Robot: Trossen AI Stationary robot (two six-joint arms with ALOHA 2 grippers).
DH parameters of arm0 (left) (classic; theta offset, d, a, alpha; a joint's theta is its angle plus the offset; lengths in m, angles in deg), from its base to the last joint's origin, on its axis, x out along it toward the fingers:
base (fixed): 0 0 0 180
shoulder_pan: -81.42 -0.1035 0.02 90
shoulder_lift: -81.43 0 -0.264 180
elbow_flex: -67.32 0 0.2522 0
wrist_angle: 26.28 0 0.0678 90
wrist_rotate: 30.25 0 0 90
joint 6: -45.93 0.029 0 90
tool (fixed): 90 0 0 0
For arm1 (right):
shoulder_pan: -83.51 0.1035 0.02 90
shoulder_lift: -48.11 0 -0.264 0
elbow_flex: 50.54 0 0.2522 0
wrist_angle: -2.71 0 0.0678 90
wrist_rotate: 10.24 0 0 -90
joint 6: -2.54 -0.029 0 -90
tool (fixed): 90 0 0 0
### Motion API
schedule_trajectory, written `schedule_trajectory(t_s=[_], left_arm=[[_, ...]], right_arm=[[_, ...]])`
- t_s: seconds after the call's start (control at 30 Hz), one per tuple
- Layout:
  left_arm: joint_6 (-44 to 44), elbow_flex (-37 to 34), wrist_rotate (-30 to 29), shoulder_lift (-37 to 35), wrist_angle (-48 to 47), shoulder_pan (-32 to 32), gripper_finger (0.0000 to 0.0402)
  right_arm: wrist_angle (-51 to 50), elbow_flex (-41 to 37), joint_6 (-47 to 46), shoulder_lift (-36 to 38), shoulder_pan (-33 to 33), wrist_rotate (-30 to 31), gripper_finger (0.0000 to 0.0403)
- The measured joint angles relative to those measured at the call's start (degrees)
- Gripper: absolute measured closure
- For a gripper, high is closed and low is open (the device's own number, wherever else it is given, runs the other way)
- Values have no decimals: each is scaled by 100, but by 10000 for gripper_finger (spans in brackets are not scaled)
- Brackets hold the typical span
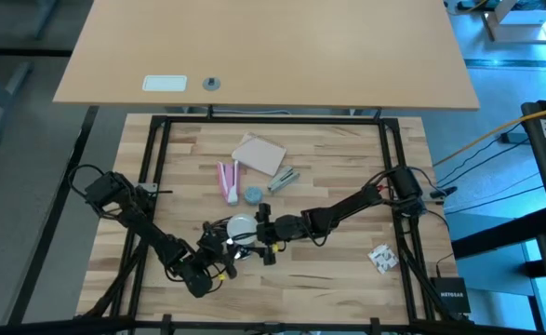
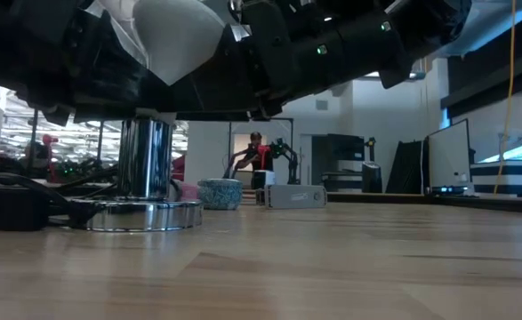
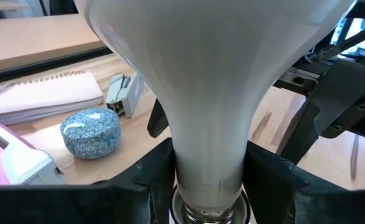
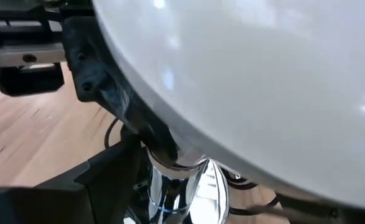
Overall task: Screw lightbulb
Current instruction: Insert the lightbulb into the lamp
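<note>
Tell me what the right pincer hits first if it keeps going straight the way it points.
Most likely the lightbulb: its white dome fills the right wrist view directly ahead of the right pincer, very close, though contact is unclear.

"NETGEAR" on black box (image 1: pixel 451 300)

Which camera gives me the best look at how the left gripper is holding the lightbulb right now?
The left wrist view: the lightbulb fills it, its neck clamped between the left gripper's dark fingers just above the screw base. The high view shows only a small pale dome, the low view a slice of dome above the chrome socket, and the right wrist view mostly dome.
</note>
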Motion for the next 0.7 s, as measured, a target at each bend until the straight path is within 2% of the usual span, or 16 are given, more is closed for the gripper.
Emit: schedule_trajectory(t_s=[0.3,0.47,0.7], left_arm=[[-337,0,-83,7,-69,140,244],[-670,-1,-144,7,-371,178,244],[-801,-13,-149,4,-455,180,244]], right_arm=[[-762,9,127,216,-45,203,75],[-1380,7,129,479,-85,505,75],[-1384,7,168,574,-68,453,75]])
